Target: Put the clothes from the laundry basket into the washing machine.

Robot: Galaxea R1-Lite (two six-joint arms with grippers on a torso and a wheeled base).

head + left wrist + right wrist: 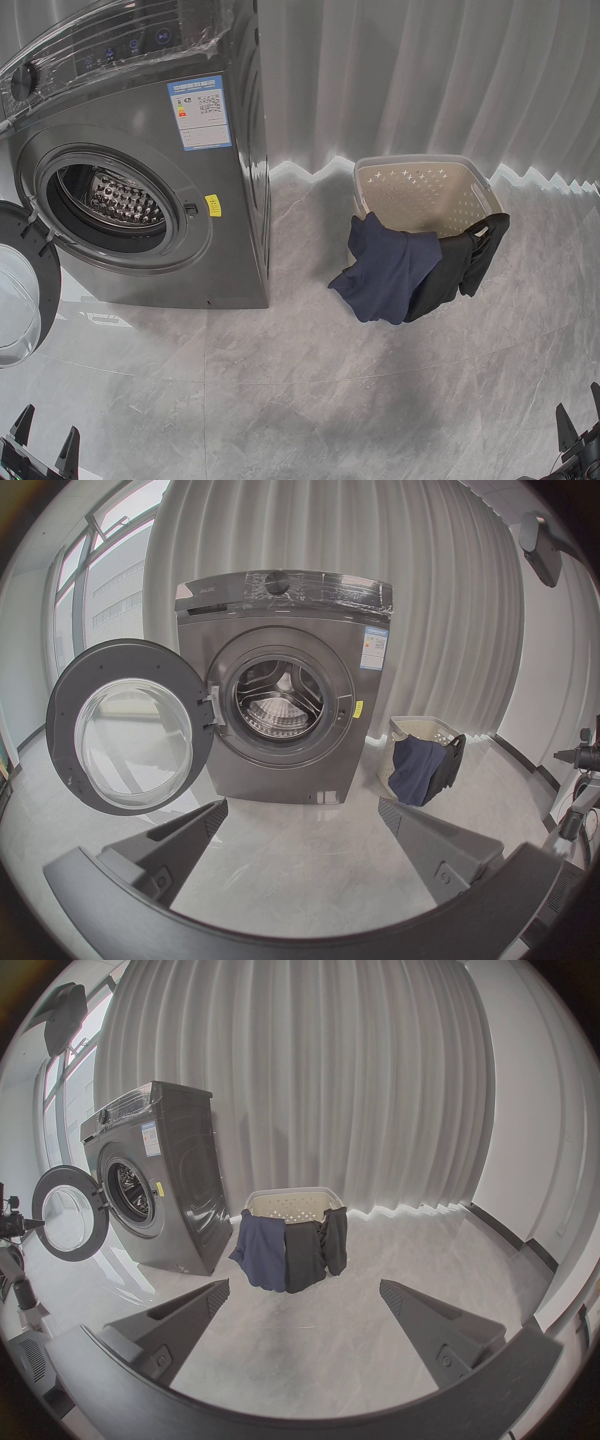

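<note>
1. The washing machine, a grey front-loader, stands on the pale marble-look floor in front of a white pleated curtain.
2. Its round door is swung fully open on the hinge side, so the glass porthole faces outward and the perforated steel drum is exposed. No clothing is visible inside the drum.
3. Clear plastic film covers the control panel. A blue-edged label and a small yellow sticker sit on the front panel beside the opening.
4. The laundry basket, cream plastic with star-shaped perforations, stands on the floor near the machine's side, apart from it and close to the curtain.
5. A navy garment is draped over the basket's near rim and hangs down its outside wall toward the floor.
6. Just beside it, a dark grey garment hangs over the same rim, and a black piece is draped across the corner by the handle. Whether these 2 are separate items I cannot tell.
7. The left gripper is low and well short of the machine. Its 2 fingers are spread wide with nothing between them.
8. The right gripper is low and well back from the basket, its fingers likewise wide apart and empty.
</note>
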